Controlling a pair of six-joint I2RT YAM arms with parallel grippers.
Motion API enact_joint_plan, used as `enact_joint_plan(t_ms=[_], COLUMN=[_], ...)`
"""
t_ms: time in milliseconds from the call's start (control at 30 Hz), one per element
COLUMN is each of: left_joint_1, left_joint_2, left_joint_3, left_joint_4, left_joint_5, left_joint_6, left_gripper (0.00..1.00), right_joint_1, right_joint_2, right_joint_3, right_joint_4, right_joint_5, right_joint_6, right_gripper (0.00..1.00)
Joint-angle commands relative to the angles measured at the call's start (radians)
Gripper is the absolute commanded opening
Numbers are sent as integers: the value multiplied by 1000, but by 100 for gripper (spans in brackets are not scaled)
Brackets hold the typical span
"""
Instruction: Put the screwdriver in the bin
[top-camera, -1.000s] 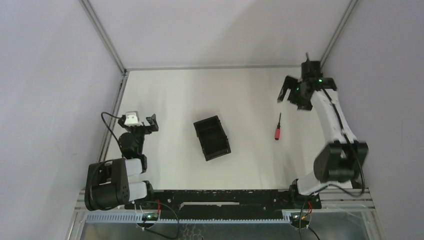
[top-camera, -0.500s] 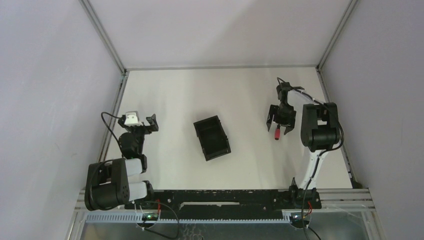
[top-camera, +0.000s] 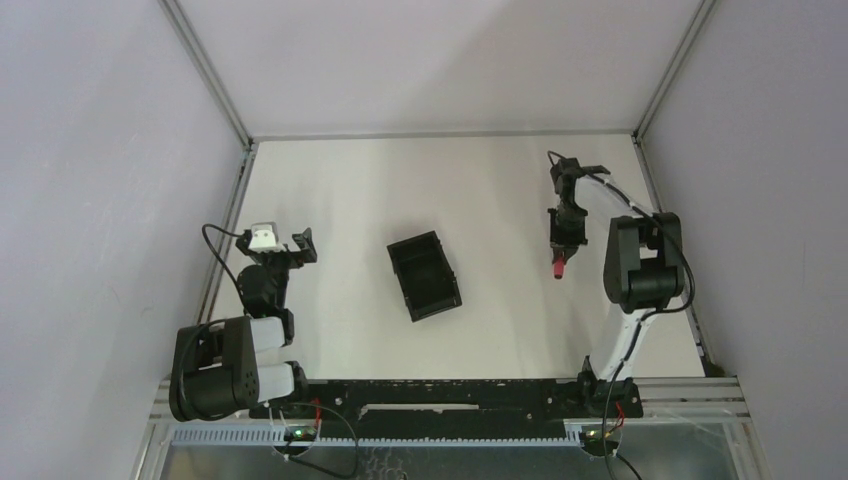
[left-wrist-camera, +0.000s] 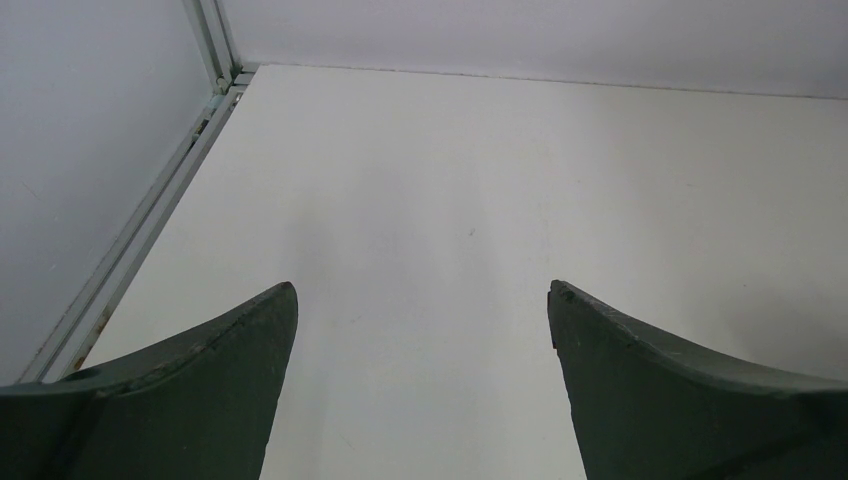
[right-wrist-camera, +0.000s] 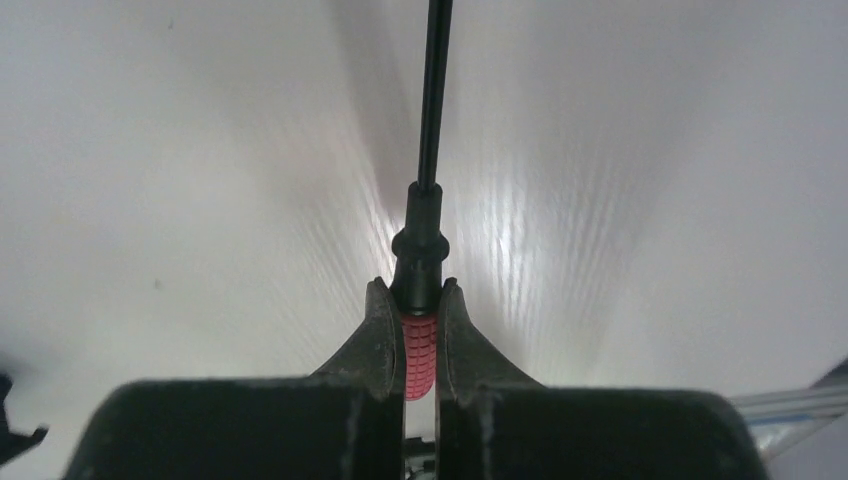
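Right of the bin (top-camera: 425, 277), well apart from it, the right end effector (right-wrist-camera: 412, 300) is clenched on the screwdriver (right-wrist-camera: 420, 350) by its red handle, low over the surface (top-camera: 480, 200). With so narrow a grip, the tool could pivot or slip when lifted and miss the bin. Left end effector (left-wrist-camera: 420, 290) released.

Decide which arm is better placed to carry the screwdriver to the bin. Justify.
Right: the right gripper is shut on the screwdriver; the left gripper is open, left of the bin.

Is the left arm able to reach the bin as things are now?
Probably yes: the left arm's fingers stand open, and only bare table lies between them and the bin.
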Motion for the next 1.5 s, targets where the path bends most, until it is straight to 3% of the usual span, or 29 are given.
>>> enact_joint_plan(t_ms=[0,167,400,733,1000,1167,1400,1467], left_joint_1=[4,5,5,4,4,5,5,4], left_joint_2=[1,0,-3,0,-2,-2,0,0], left_joint_3=[-3,-3,-3,-3,-4,-4,-4,-3], left_joint_4=[38,36,34,33,34,33,34,34], left_joint_5=[8,8,8,8,9,9,10,7], left_joint_6=[-2,0,0,-1,-1,0,-1,0], left_gripper=[100,100,100,100,100,100,100,100], right_joint_1=[8,17,98,508,740,812,821,820], right_joint_2=[-125,-142,-151,-34,174,189,206,208], right_joint_3=[134,246,335,533,811,713,509,471], right_joint_4=[-257,-464,-463,-309,-308,-208,-64,-29], right_joint_5=[8,40,31,-66,-98,-12,14,28], right_joint_6=[-25,23,99,201,86,-26,-56,-62], right_gripper=[0,0,0,0,0,0,0,11])
